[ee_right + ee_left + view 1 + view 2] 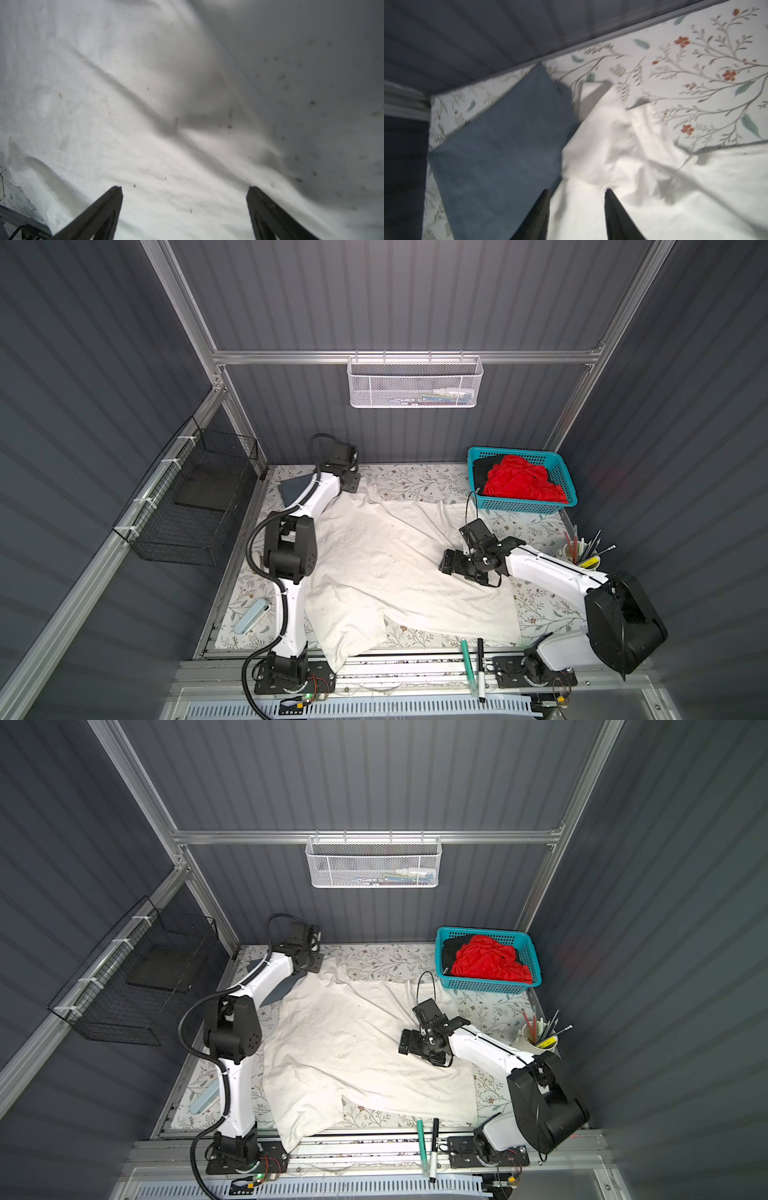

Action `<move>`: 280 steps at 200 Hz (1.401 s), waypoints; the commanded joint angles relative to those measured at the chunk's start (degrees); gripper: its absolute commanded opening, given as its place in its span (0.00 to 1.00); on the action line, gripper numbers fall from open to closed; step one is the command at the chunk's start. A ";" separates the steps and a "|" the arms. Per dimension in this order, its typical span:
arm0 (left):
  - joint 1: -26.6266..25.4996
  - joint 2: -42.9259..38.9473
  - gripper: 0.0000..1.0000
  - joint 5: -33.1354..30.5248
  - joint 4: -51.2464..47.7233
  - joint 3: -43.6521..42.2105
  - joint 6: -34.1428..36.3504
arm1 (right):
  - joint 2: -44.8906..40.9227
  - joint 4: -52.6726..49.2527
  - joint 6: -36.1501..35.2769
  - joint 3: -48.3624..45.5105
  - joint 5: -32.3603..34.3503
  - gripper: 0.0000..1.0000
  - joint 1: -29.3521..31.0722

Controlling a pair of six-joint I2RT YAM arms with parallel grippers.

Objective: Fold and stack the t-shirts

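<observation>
Cloth is not all there is to handle here. The off-white t-shirt (386,556) covers most of the table (419,479), spread but rumpled across the middle. Creases run through it, and one lobe hangs over the near edge. The slate-grey t-shirt (500,145) lies as a flat folded piece in the far left corner, its edge touching the off-white one. The red t-shirt (523,483) is bunched in the teal basket (521,506) at the far right, with the black t-shirt (484,470) beside it.

The left end effector (577,191) hovers over the far left part of the off-white shirt, close to the grey one. Its jaws stand moderately apart with nothing gripped; only the cloth shows below the gap. The right end effector (185,188) is low over the right half of the same shirt, jaws spread wide and empty.

The shirt looks light, thin and limp, so it will likely sag, drag and wrinkle rather than hold a shape. A pinch in its middle would probably gather several layers at once. The better holds seem to be at the edges: hem corners, shoulder seams, or the sleeve end near the left end effector, where a doubled seam gives something firmer to pinch. Drawing two such points apart should flatten it before a fold. The lobe hanging off the near edge may tug the rest sideways as the shirt is lifted.
</observation>
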 commanded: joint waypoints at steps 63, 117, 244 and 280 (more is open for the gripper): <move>2.59 9.73 0.47 15.53 -0.72 12.32 -9.40 | -1.50 -0.13 -0.01 -1.98 -0.04 0.97 0.57; 0.03 15.80 0.47 10.75 -2.80 17.23 -6.87 | -1.13 -1.09 -0.50 -1.68 0.13 0.97 0.65; -0.35 14.19 0.23 4.97 1.48 10.56 -6.21 | -1.29 -1.38 0.07 -1.72 0.95 0.98 0.65; -0.28 4.91 0.00 -0.34 8.05 0.78 -8.86 | 0.11 1.85 0.82 -3.89 -0.49 0.97 0.73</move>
